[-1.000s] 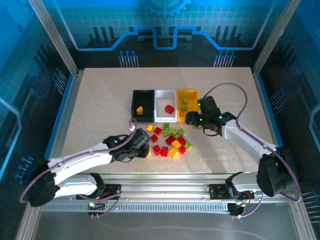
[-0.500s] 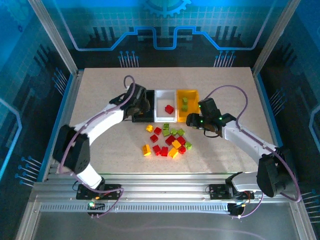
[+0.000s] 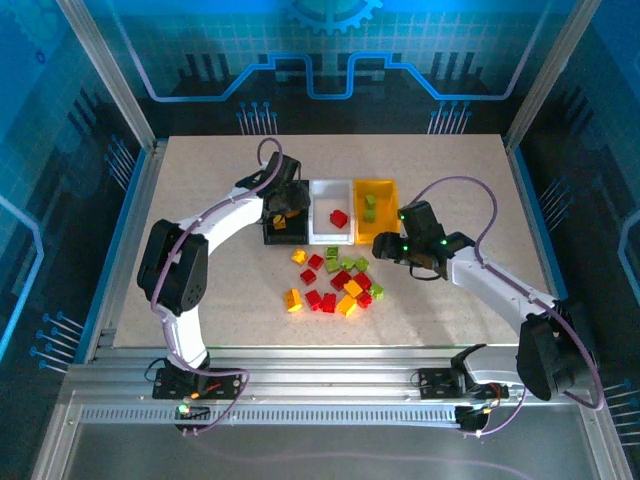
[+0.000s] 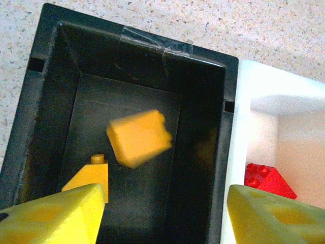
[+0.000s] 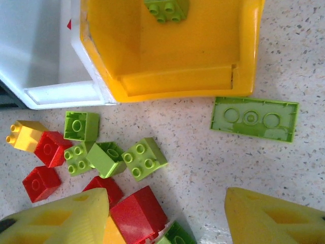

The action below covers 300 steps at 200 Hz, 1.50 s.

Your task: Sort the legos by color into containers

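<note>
**A:** From above, where to look for the left gripper [image 3: 283, 212]?

**B:** Over the black bin [image 3: 272, 237], leftmost of three, beside the white bin [image 3: 332, 184] and yellow bin [image 3: 376, 183]; for the right gripper [image 3: 385, 245], look just right of the loose legos [image 3: 335, 280], far nearer them than the left.

**A:** Through the left wrist?

**B:** Fingers [image 4: 51, 216] parted, clamped on nothing; beneath, blurred and free inside the black bin, an orange brick [image 4: 138, 137]; beside it a second orange brick [image 4: 91, 175] resting on the floor.

**A:** Through the right wrist?

**B:** Fingers [image 5: 56, 218] wide apart, empty; straight ahead, a green brick [image 5: 143, 158] short of the yellow bin's lip; further right a green plate [image 5: 254, 118], long axis in line with the finger gap; probably worth a wrist turn before closing on that.
</note>
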Available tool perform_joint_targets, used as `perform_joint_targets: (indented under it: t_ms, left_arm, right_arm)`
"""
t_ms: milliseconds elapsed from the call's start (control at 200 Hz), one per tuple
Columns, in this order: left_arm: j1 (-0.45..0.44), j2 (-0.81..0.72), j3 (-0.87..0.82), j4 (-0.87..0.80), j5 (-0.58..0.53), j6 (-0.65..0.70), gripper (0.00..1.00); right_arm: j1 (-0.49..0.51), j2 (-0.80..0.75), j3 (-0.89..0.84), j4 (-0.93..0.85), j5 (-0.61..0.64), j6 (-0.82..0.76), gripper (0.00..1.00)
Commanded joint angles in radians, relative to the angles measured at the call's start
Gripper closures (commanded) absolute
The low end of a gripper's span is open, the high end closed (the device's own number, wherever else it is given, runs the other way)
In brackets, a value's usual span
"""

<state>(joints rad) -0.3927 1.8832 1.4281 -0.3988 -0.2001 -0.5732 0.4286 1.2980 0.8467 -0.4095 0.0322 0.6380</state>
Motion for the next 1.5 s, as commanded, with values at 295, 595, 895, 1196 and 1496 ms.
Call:
perform_joint_targets:
  t_ms: [295,595,895,1196,1496]
  left_arm:
    - [-0.129,-0.317,-0.176,0.056,0.1,-0.002,0.01]
    - [-0.213,-0.548,-0.455,0.071,0.107,-0.054,0.01]
    - [-0.215,-0.638,-0.567,0.063,0.108,-0.079,0.01]
    - [-0.213,-0.658,-0.593,0.055,0.108,-0.085,0.01]
    - [-0.213,-0.697,-0.607,0.046,0.097,-0.089,0.01]
  right_arm:
    - [0.074,0.116,0.026,-0.035,-0.166,-0.154,0.42]
    - [0.151,0.285,0.121,-0.045,-0.065,-0.164,0.36]
    - [0.173,0.348,0.133,-0.141,0.019,-0.168,0.4]
    - [0.127,0.283,0.063,-0.199,0.134,-0.094,0.44]
    - [0.112,0.147,0.057,-0.141,0.072,-0.137,0.36]
